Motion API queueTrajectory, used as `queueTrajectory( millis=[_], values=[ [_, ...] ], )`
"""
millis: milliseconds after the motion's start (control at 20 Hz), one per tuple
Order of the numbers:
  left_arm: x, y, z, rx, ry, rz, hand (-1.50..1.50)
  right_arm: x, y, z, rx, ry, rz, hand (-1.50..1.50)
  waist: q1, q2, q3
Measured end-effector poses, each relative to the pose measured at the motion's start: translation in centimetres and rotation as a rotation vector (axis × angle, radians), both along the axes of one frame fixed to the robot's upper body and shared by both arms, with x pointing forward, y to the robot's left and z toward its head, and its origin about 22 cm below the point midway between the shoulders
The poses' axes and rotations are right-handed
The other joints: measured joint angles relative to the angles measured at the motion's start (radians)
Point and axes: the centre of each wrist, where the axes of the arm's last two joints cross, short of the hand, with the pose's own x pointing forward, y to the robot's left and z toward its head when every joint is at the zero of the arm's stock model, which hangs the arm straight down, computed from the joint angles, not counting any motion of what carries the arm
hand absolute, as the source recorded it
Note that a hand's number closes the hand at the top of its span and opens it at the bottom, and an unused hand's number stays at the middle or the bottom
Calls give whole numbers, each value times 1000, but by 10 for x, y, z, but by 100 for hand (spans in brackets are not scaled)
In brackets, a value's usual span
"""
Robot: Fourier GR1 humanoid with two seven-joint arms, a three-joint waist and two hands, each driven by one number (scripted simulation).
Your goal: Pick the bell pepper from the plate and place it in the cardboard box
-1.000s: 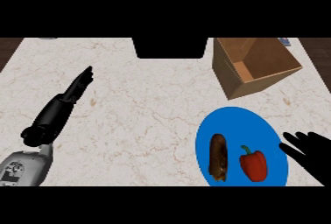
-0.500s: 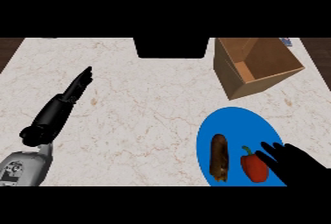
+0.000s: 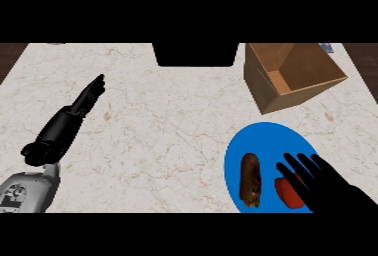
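A pale marbled table (image 3: 170, 130) is seen from steeply above, with a black block (image 3: 196, 54) at its far edge. A blue plate (image 3: 266, 137) is set at the near right of the table. On it a long brown vegetable (image 3: 252, 180) is laid, and just to its right the red bell pepper (image 3: 286, 192) is found, partly hidden. The right robot hand (image 3: 325, 187) is held over the pepper with its fingers straight and spread. Nothing is gripped by it, and whether the pepper is touched cannot be told. The cardboard box (image 3: 306, 97) is placed open and tilted at the far right, its near corner almost at the plate's far edge. The left robot hand (image 3: 87, 97) is stretched flat at the left, fingers straight, with nothing held.
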Motion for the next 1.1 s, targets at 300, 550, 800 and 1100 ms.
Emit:
queueTrajectory(
  millis=[300, 550, 800, 1100],
  values=[
    [4, -7, 2, 6, -7, 3, 0, 8, 11, -17, -61, -32, -17, -150, -2, 1, 0],
    [2, 2, 3, 7, -5, 1, 0, 13, 14, -34, -83, -45, -25, -150, -3, 1, 0],
    [2, -5, 1, 2, -1, 3, 0, 12, 8, -41, -71, -20, -10, -150, -5, 1, 0],
    [6, -4, -2, 3, -5, 3, 0, 18, 6, -57, -83, -6, -21, -150, -5, 1, 0]
  ],
)
